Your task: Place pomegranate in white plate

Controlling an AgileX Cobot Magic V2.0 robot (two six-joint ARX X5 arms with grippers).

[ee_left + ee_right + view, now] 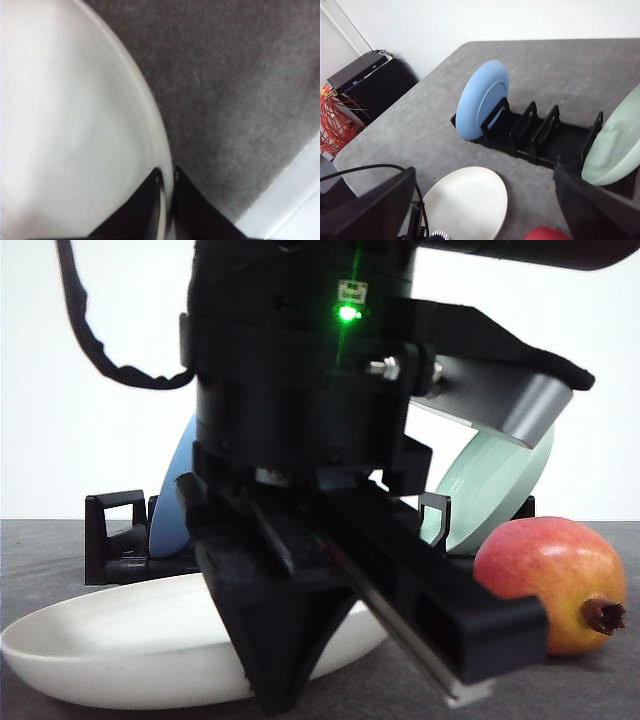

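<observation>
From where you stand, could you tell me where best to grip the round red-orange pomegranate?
Probably across the round red-orange pomegranate's smooth wide middle, from above: it lies on its side on the grey table, its dark crown stub pointing sideways, clear of the fingers.

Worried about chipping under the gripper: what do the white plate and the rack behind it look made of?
White plate: probably matte ceramic or melamine; smooth, cream, no glare, thick rounded rim. The left gripper is clamped on its rim. Dish rack: black moulded plastic by its look, dull with thin upright dividers.
</observation>
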